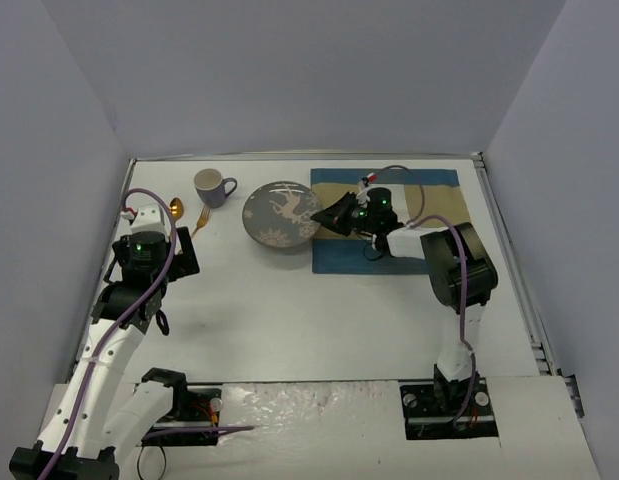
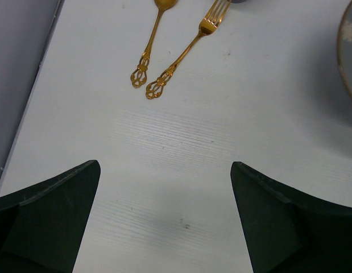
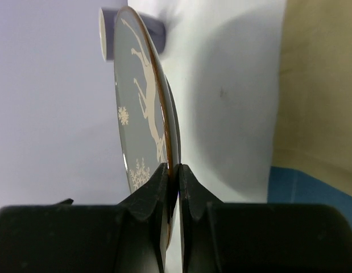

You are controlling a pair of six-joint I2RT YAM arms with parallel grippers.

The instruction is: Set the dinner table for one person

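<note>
Glossy plate [image 1: 281,216] — shiny metal fork [image 2: 187,49], spoon [image 2: 151,42] — matt dinner table [image 1: 289,320].

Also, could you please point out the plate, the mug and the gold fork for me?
plate [image 1: 280,216], top external view, its patterned centre.
mug [image 1: 209,182], top external view, its opening.
gold fork [image 2: 184,54], left wrist view, mid-handle.

Plate: round grey-blue ceramic plate [image 1: 279,215] [image 3: 136,102] with a white deer, snowflakes and a thin brown rim; its right rim reaches the placemat's left edge.
Mug: purple-blue ceramic mug [image 1: 213,186] [image 3: 106,34], upright, handle to the right, just beside the plate's far-left rim.
Spoon: gold metal spoon with an openwork handle [image 1: 175,208] [image 2: 150,45], left of the mug.
Fork: gold metal fork with a matching handle [image 1: 202,217] [image 2: 184,54], just right of the spoon; handle ends close together, heads further apart.
Placemat: blue-and-tan striped cloth placemat [image 1: 434,195] [image 3: 318,85], lying flat on the far right.
Walls: plain grey panels [image 1: 289,70] on three sides.
</note>
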